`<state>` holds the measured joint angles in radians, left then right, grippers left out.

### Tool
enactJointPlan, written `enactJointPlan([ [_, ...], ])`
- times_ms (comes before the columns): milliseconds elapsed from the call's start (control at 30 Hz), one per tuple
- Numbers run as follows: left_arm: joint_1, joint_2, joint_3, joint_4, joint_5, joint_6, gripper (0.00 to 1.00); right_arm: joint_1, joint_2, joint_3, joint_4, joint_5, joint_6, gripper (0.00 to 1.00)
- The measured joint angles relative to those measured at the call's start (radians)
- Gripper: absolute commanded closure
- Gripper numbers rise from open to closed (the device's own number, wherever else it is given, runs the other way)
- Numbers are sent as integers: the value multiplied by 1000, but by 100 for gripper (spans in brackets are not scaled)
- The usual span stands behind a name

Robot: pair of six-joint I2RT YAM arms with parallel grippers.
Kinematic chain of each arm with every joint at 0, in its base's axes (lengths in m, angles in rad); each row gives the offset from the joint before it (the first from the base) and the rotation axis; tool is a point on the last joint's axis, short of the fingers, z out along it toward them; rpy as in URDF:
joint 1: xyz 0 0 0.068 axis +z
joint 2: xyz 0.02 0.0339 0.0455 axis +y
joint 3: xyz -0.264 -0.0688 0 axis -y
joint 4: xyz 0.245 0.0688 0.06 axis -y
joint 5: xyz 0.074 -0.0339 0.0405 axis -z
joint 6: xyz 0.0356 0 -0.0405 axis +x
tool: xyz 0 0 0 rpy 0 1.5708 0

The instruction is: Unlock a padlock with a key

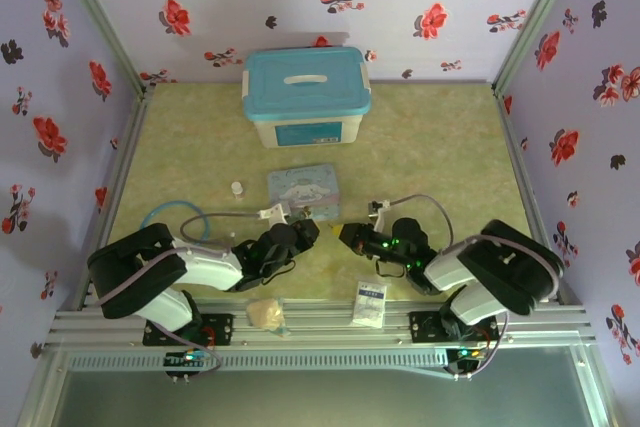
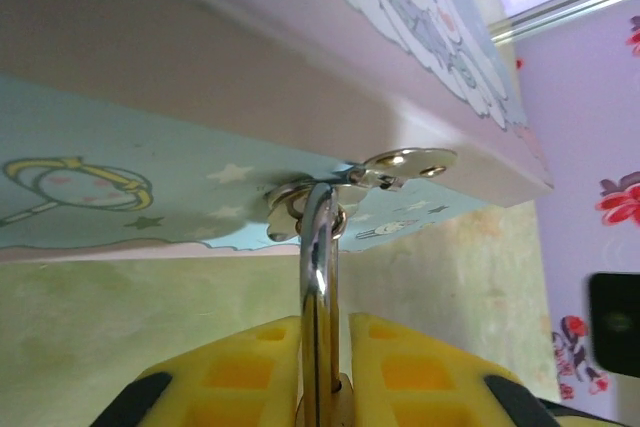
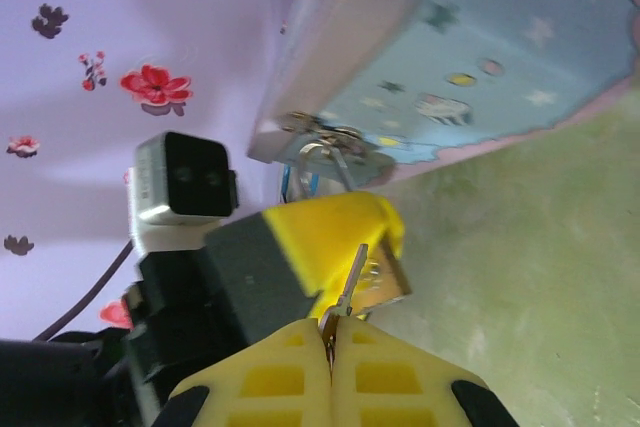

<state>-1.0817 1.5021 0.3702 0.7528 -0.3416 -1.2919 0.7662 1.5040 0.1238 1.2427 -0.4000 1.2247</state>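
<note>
The small brass-yellow padlock (image 3: 388, 285), its shiny metal shackle through the hasp of the pale blue cartoon tin (image 1: 303, 190) mid-surface on the green table (image 1: 430, 147), is clamped in my left gripper (image 2: 325, 347), while my right gripper (image 3: 330, 335) pinches the thin metal key (image 3: 352, 272) just beside it.

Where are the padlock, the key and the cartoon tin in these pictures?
padlock (image 2: 318, 287): left wrist view, on its shiny shackle.
key (image 3: 352, 282): right wrist view, on its thin blade.
cartoon tin (image 1: 303, 192): top view, on its lid.
</note>
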Motion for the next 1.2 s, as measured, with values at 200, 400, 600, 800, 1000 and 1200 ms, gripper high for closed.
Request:
enactJointPlan([
  [200,3,25,-23,102,-11,-58,100,70,114,39,54,19,33,100],
  [400,5,109,-48,235,-31,-117,100,78,114,39,85,51,44,100],
  [600,5,118,-48,288,-58,-153,100,101,114,38,101,90,68,100],
  [800,5,147,-48,352,-82,-204,100,106,72,7,107,138,85,100],
  [1000,5,154,-48,377,-90,-244,100,127,50,5,113,173,88,100],
  [1200,6,153,-41,390,-97,-256,100,129,12,4,117,211,88,100],
])
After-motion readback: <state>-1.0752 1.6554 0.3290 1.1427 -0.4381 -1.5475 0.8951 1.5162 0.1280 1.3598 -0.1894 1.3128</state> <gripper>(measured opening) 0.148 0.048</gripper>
